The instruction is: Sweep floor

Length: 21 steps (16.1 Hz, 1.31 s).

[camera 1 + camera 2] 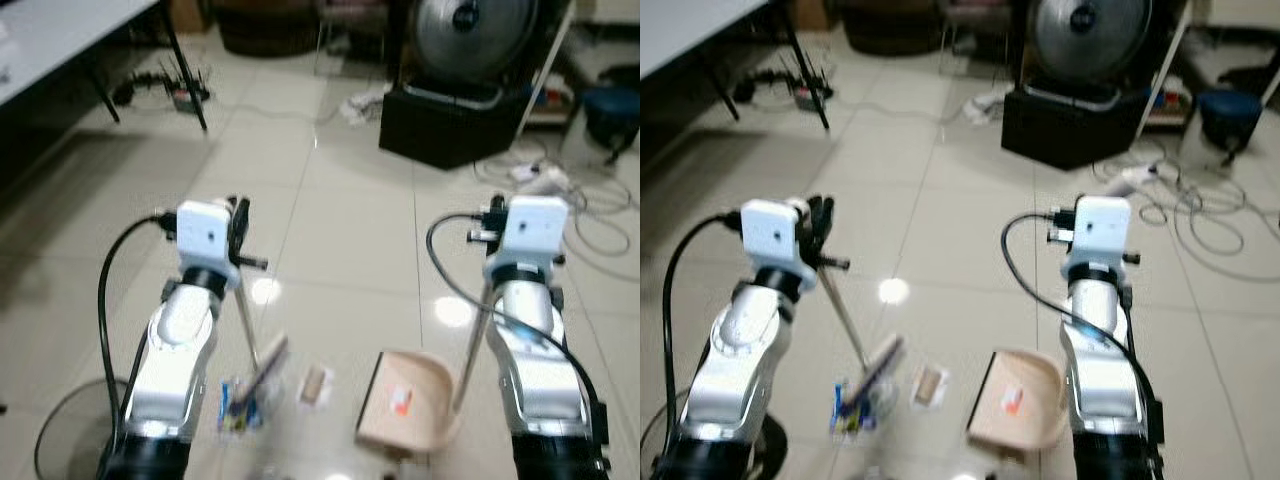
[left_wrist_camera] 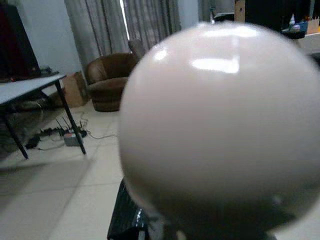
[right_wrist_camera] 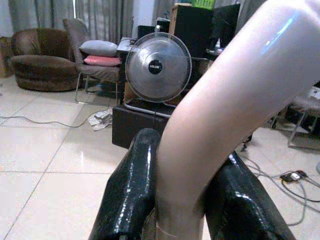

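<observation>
The glossy pale tiled floor point(image 1: 340, 200) spreads out ahead of the robot. On it, beyond the arms, stands a black box-shaped base carrying a round silver fan point(image 1: 465, 40), with loose white and grey cables point(image 1: 590, 225) trailing beside it. Well to the fan's other side, a white-topped surface on black legs point(image 1: 60, 35) stands over a black power strip point(image 1: 180, 95).

Nearer than the fan, the beige plastic dustpan point(image 1: 405, 405) sits on the floor with its thin metal handle rising to the right gripper point(image 3: 182, 200). In the right wrist view its black fingers point(image 3: 132, 190) are clenched on either side of the handle's pale curved end, touching it on both sides. An orange scrap point(image 1: 401, 400) lies inside the pan.

Beside the dustpan, on the side away from the right arm, the small hand broom with a thin metal rod point(image 1: 262, 365) slants down from the left gripper point(image 1: 238, 235) to the floor. The left wrist view is taken up by the rod's rounded cream knob point(image 2: 220, 125) close to the lens; whether those fingers grip it cannot be told.

The broom's brush end rests at a blue and yellow wrapper point(image 1: 238, 408), and a small tan packet point(image 1: 316, 385) lies between the wrapper and the dustpan.
</observation>
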{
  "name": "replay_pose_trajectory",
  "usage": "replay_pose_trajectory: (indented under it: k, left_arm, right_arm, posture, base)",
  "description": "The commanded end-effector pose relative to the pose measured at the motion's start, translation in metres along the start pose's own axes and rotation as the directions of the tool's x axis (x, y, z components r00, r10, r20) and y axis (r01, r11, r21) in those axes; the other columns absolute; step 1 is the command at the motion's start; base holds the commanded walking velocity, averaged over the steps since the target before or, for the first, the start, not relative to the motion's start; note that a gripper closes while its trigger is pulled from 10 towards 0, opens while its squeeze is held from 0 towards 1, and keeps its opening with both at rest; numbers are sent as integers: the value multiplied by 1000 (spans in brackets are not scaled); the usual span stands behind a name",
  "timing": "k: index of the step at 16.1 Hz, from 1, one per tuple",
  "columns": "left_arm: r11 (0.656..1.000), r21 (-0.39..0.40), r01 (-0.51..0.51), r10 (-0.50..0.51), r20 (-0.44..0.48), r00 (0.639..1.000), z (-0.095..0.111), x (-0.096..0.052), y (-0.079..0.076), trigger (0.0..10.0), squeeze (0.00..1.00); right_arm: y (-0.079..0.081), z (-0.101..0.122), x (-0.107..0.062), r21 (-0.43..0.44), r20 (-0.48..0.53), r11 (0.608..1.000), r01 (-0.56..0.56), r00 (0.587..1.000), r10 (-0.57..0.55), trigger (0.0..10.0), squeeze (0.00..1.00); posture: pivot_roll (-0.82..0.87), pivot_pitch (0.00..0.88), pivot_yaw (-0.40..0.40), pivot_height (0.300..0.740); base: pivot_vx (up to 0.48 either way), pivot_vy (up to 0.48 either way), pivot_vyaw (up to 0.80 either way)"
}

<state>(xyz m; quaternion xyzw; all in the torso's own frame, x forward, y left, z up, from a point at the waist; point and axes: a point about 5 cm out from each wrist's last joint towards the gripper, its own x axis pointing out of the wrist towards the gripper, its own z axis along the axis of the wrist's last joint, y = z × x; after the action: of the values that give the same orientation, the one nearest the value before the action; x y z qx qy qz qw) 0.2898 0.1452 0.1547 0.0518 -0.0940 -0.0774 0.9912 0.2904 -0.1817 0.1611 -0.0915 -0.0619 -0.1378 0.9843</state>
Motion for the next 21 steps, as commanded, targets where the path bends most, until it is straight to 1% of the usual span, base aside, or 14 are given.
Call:
replay_pose_trajectory:
  k: [1, 3, 5, 13, 14, 17, 18, 19, 20, 21]
  left_arm:
    - [1000, -13, 25, -24, 33, 999, 6, 2, -6, 10000, 0]
    - [999, -16, 29, -29, 29, 999, 6, 3, -7, 10000, 0]
    - [999, -17, 31, -31, 25, 999, 5, 3, -7, 10000, 0]
    - [999, -21, 40, -40, 8, 999, 1, 0, -9, 10000, 0]
    - [999, -19, 40, -39, 3, 999, 0, 0, -9, 10000, 0]
    - [999, -30, 38, -39, -27, 999, -6, -1, -11, 10000, 0]
    - [999, -14, 31, -32, -63, 998, -20, -2, -15, 10000, 0]
    - [1000, -7, 23, -24, -74, 997, -24, -2, -15, 10000, 0]
    - [1000, -6, -30, 30, -74, 997, -29, -1, -13, 10000, 0]
    - [999, -8, -51, 50, -70, 996, -29, -1, -12, 10000, 0]
  right_arm:
    - [-7, 3, 2, 3, 9, 999, 33, 999, -33, 10000, 0]
    - [-10, -1, 2, 43, -21, 998, 51, 999, -50, 10000, 0]
    - [-10, -2, 1, 43, -22, 998, 49, 999, -48, 10000, 0]
    - [-6, -6, -2, 24, -15, 999, 31, 999, -31, 10000, 0]
    - [-5, -6, -1, 13, 3, 1000, 25, 1000, -25, 10000, 0]
    - [-3, -8, 1, 15, 29, 1000, 8, 1000, -9, 10000, 0]
    - [1, -10, 4, 18, 77, 1000, -16, 997, 15, 10000, 0]
    - [2, -10, 5, 15, 96, 1000, -25, 995, 24, 10000, 0]
    - [5, -11, 6, 9, 130, 999, -45, 990, 44, 10000, 0]
    - [5, -12, 6, 5, 139, 999, -51, 989, 50, 10000, 0]
  posture:
    - [-26, 84, 51, 740]
    - [-25, 86, 52, 740]
    - [-24, 87, 54, 740]
    - [-19, 106, 56, 740]
    - [-17, 110, 56, 740]
    - [-12, 127, 52, 740]
    - [-12, 153, 52, 740]
    - [-12, 153, 52, 740]
    - [-6, 180, 48, 740]
    - [-6, 180, 48, 740]
  base:
    - [349, 0, 0]
    - [347, 0, 0]
    - [347, 0, -509]
    - [343, 0, 0]
    - [319, 0, 0]
    - [0, 0, 0]
    - [0, 0, 0]
    - [0, 0, 0]
    - [0, 0, 0]
    - [0, 0, 0]
